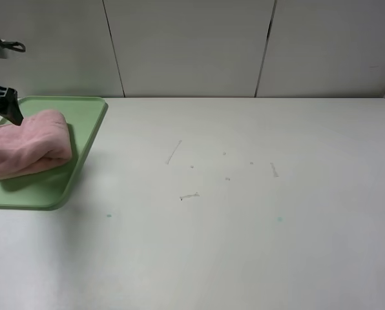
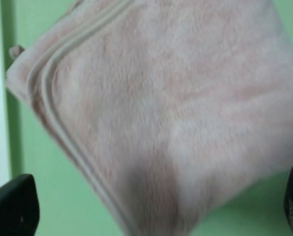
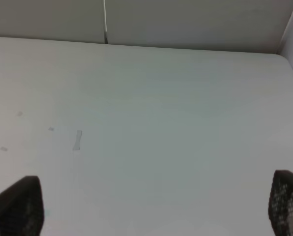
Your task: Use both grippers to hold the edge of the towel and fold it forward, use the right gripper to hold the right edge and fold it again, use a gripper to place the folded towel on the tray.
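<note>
At the far left of the worktop [image 1: 244, 213] lies the light green tray [image 1: 83, 139], partly cut off by the left edge of the high view. The pink towel [image 1: 31, 145] rests on it, folded into a thick bundle, its stitched hem [image 2: 63, 123] showing as stacked ridges along one side in the left wrist view, with the small corner loop [image 2: 14, 50] poking out beside it. The left hand [image 2: 151, 206] hangs over the towel with its black fingers [image 2: 14, 206] spread wide to either side of the cloth, gripping nothing; in the high view only a black part of it shows, just at the towel's far left end. Further right the worktop bears a few faint scuff marks [image 1: 173, 152]. The right hand [image 3: 151, 206] is outside the high view; its own camera shows its fingers [image 3: 18, 204] fully apart above bare worktop, empty.
</note>
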You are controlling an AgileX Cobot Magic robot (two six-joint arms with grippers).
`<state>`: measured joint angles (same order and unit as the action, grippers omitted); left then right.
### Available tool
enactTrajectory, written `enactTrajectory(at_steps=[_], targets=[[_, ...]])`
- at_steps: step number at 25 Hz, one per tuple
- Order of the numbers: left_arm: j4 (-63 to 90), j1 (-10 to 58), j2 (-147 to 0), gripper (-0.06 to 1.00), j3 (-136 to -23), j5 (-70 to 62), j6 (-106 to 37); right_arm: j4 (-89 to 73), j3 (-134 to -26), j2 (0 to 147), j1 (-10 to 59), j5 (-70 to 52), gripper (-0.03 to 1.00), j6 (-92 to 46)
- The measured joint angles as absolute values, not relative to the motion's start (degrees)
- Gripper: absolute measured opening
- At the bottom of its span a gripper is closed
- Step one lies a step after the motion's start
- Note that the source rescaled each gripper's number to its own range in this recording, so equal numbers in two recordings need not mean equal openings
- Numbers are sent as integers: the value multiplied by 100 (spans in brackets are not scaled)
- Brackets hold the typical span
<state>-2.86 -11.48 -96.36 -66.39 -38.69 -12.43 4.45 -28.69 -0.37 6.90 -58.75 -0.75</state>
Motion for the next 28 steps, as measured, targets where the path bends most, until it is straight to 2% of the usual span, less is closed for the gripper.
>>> enactTrajectory(at_steps=[15, 28], targets=[[143, -1118, -8087, 100, -6604, -5536, -1114, 445, -2869, -37, 690, -5869, 100, -75], [861, -930, -6057, 100, -5076, -4766, -1114, 445, -2869, -37, 690, -5869, 100, -75]])
